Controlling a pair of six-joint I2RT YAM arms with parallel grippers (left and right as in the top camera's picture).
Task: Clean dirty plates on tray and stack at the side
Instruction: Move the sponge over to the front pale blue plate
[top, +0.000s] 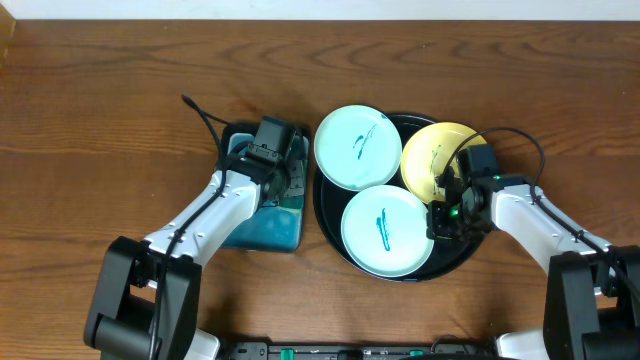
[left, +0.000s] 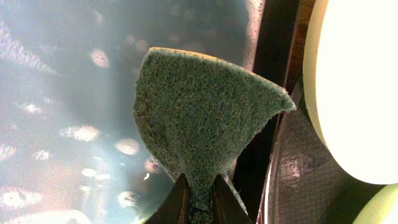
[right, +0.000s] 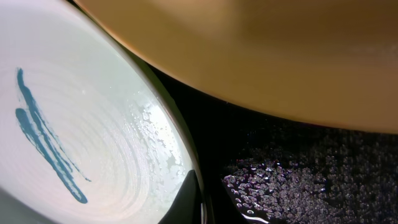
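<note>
L gripper (left: 200, 194) squeezes sponge (left: 199, 118). R gripper (right: 214, 200) at plate (right: 93, 124) rim, closed; wet tray (right: 298, 180), plate may slip.

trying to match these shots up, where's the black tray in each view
overhead: the black tray sits right of centre under three plates, beside the teal basin.
left wrist: its wet dark surface shows lower right, past the green scouring pad.
right wrist: its wet black floor shows lower right, between the scribbled mint plate and the yellow plate.
shared landmark: pale plates lying on the tray.
</note>
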